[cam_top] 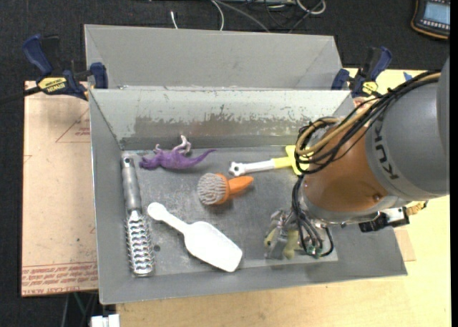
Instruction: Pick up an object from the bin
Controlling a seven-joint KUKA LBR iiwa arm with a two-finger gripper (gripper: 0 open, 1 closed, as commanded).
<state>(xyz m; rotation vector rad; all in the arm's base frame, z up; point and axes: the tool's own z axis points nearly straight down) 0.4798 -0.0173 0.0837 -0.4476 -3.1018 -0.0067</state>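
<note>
Arm [401, 147] lettered "KU", claw [288, 238] apparently right of scoop [199, 244]

Purple toy lizard [172, 159] lies flat near the bin [215, 121] back wall, left side. Grey hairbrush [134, 218] runs along the left wall, bristle end toward the front. White scoop [200, 241] sits diagonal, front-left of centre. Orange-handled brush [222, 187] with round grey head lies at centre. White-and-yellow spanner [261, 167] is just behind it, yellow end partly hidden.
</note>
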